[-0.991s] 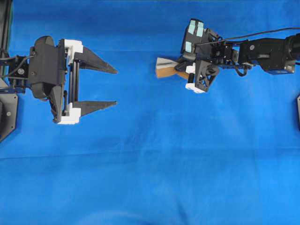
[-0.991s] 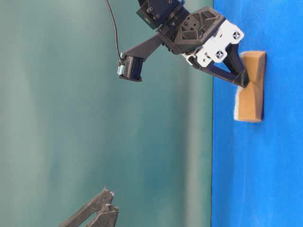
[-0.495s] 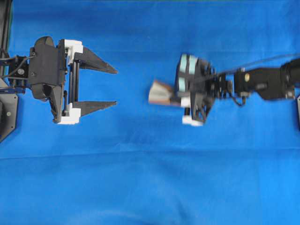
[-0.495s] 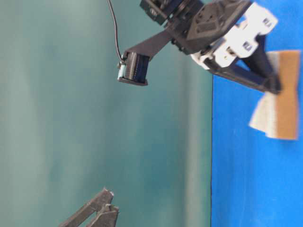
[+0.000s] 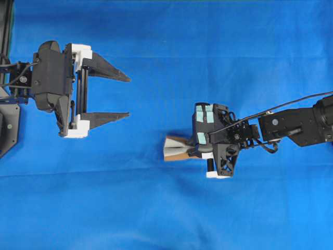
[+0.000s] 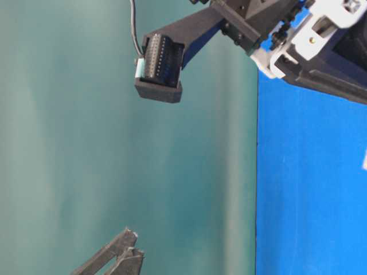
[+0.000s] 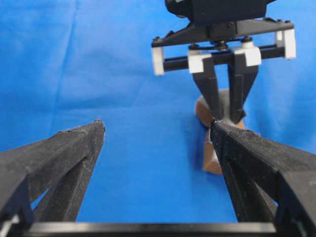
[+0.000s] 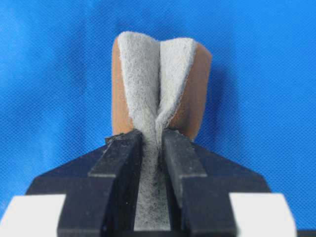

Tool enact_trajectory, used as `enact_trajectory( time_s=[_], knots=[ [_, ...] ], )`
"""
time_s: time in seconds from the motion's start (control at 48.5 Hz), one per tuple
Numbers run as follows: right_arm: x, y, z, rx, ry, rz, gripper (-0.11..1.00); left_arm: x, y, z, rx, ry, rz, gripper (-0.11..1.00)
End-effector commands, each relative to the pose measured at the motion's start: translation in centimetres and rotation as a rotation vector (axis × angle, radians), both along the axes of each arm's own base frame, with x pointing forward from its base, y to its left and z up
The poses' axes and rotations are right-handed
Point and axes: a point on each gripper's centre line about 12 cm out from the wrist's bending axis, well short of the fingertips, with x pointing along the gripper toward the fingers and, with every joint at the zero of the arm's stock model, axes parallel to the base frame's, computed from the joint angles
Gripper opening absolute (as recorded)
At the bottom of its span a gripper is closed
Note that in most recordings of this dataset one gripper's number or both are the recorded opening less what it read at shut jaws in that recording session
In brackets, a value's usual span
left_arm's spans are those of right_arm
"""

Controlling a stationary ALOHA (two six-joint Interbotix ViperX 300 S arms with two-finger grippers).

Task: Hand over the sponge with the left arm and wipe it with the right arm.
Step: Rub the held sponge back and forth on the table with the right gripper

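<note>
Sponge (image 5: 174, 148) pinched in right end effector (image 5: 193, 151)

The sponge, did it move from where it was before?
Yes. In the overhead view the sponge, pinched by the right tool, has swung down the picture, ending lower than the still left tool.

Sponge (image 8: 158, 89): grey-white face, orange-brown foam; blue cloth (image 5: 156, 208); right gripper (image 5: 200, 152) black (teal patches, white bracket).
</note>
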Motion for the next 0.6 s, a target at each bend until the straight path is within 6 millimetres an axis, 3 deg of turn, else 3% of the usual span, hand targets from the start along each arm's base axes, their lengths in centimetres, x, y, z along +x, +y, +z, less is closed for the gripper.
enact_trajectory(
  time_s=[0.0,0.165,0.433,0.578],
  knots=[
    [0.6,0.2,1.0,0.005,-0.030,0.002,0.21,0.2,0.0,0.7,0.000,-0.028,0.000,0.91],
    [0.6,-2.7,0.9,-0.016,-0.012,-0.057,0.21,0.2,0.0,0.7,0.000,-0.026,0.000,0.91],
    [0.2,-10.1,1.0,-0.078,-0.008,-0.182,0.21,0.2,0.0,0.6,-0.004,-0.025,0.000,0.91],
    [-0.2,-12.0,1.0,-0.103,-0.007,-0.206,0.21,0.2,0.0,0.6,-0.004,-0.025,0.000,0.91]
  ],
)
